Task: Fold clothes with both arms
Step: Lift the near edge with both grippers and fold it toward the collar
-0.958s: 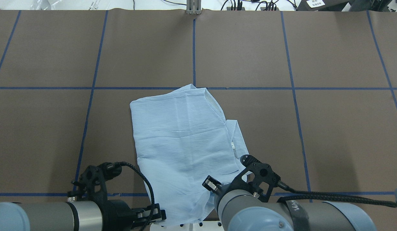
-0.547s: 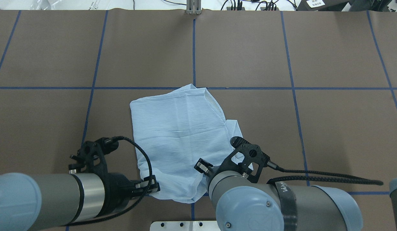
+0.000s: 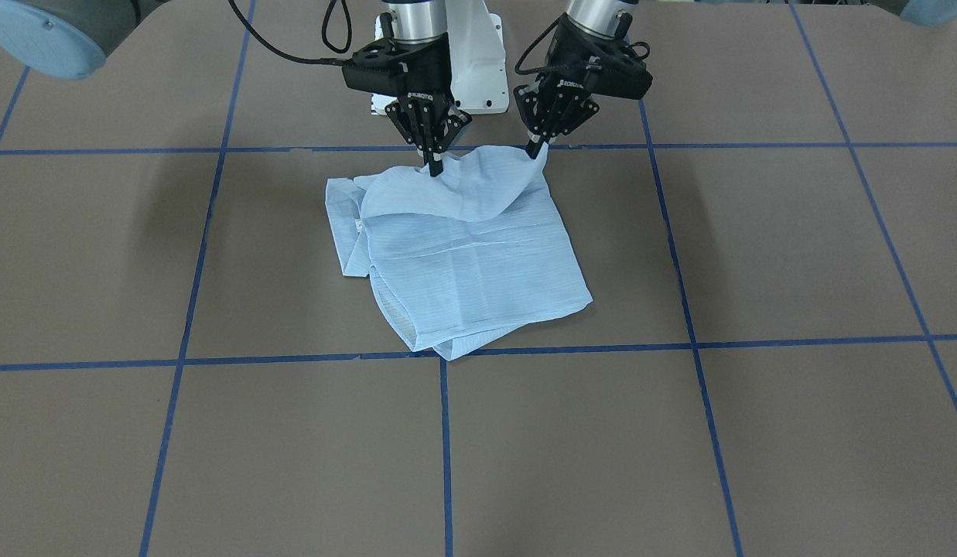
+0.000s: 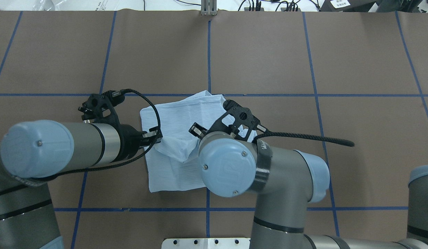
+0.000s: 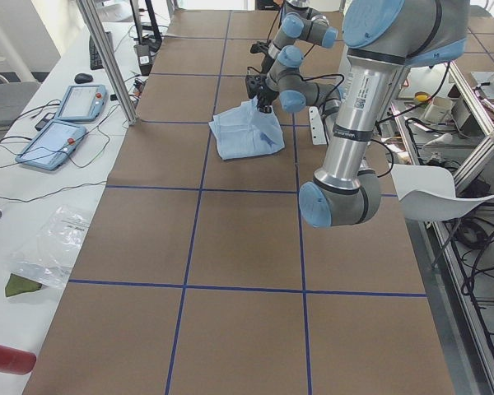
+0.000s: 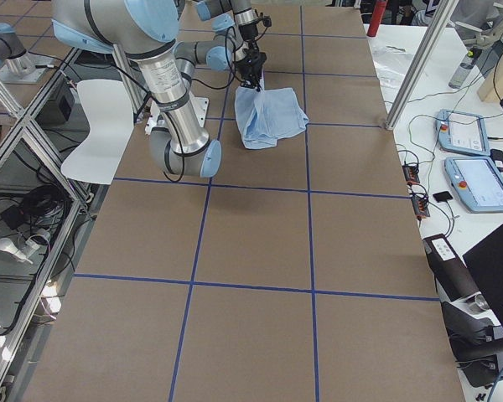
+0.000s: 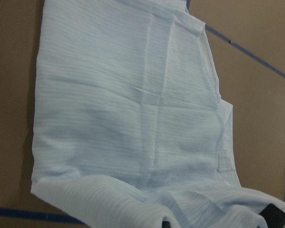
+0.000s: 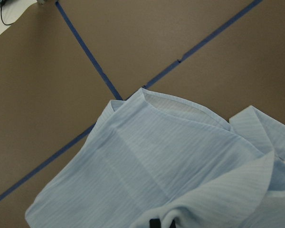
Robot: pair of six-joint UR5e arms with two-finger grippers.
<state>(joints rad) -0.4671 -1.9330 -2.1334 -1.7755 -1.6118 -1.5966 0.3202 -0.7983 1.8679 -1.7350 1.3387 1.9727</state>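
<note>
Shirt (image 3: 470,263), one. Left claw (image 3: 537,148) and right claw (image 3: 434,166), two total, each clamped on lifted shirt edge.

Arms: two, the left arm (image 4: 79,145) and the right arm (image 4: 286,169). Grippers: two, the left gripper (image 3: 537,151) and the right gripper (image 3: 434,165), with two fingers each. Shirt (image 3: 478,263): one, its raised edge clamped in both sets of jaws, the rest spread below and ahead of them. Table (image 3: 757,433): one. Pendants (image 5: 70,103): two, on a side bench (image 5: 33,189) well apart from the jaws. Chair (image 5: 436,193): one.
</note>
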